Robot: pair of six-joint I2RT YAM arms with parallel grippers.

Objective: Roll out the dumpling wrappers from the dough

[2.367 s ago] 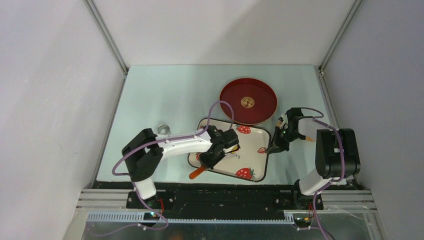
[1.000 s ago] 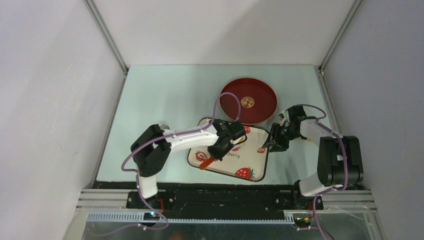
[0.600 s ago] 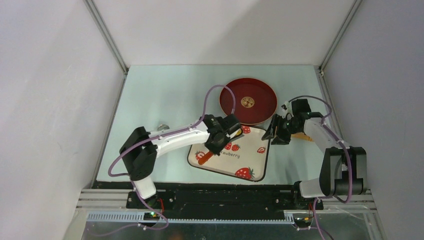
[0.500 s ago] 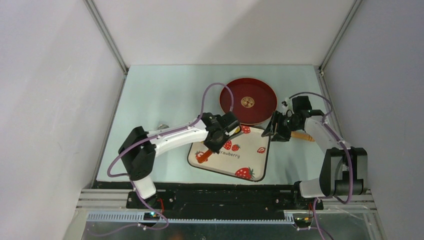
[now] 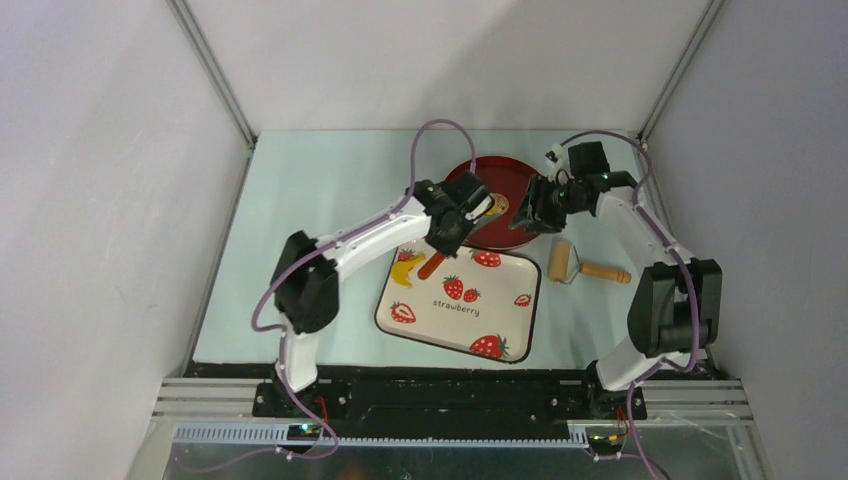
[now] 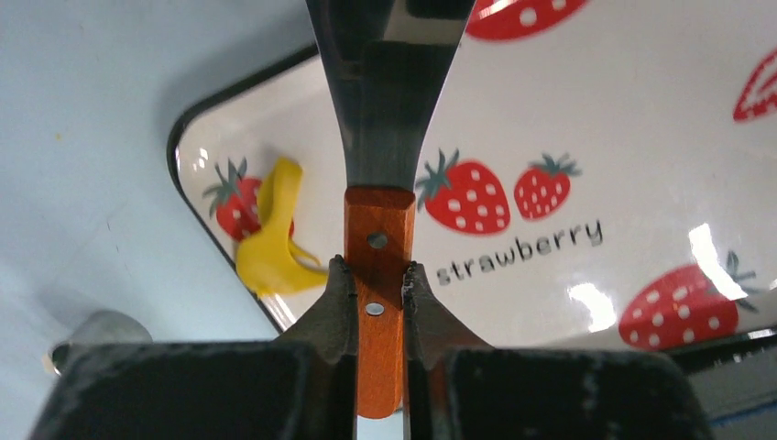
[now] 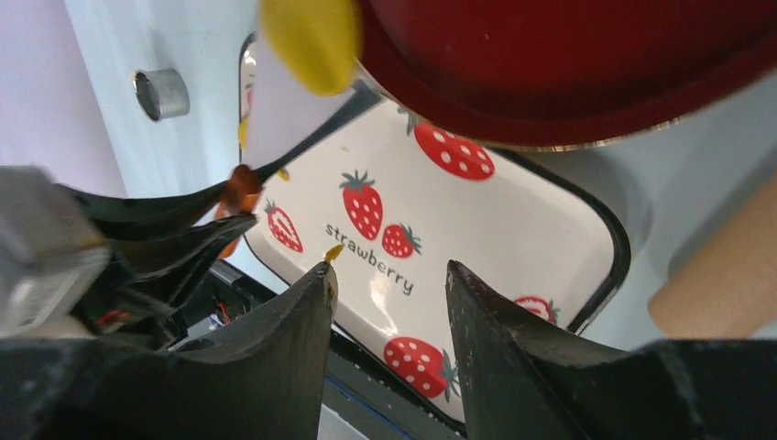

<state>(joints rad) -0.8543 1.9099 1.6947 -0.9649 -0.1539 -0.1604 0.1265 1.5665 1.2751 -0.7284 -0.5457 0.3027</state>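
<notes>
My left gripper [image 5: 446, 238] [image 6: 376, 275] is shut on the orange wooden handle of a metal spatula [image 6: 377, 229]. It holds the blade out over the near edge of the red plate [image 5: 500, 172]. In the right wrist view a small round yellow dumpling wrapper [image 7: 310, 37] lies on the blade tip at the plate's rim [image 7: 568, 64]. My right gripper [image 5: 527, 216] [image 7: 389, 270] is open and empty, beside the blade over the plate's right side. A banana-shaped yellow dough scrap [image 5: 405, 270] [image 6: 270, 247] lies in the far left corner of the strawberry tray [image 5: 450, 326].
A wooden rolling pin [image 5: 580, 266] [image 7: 724, 266] lies on the table right of the tray. A small metal ring cutter [image 6: 92, 335] [image 7: 160, 92] stands on the table left of the tray. The cell's walls close in on both sides.
My left gripper has carried the spatula with the wrapper from the tray up to the red plate. My right gripper has moved from the tray's right edge to the plate, uncovering the rolling pin.
</notes>
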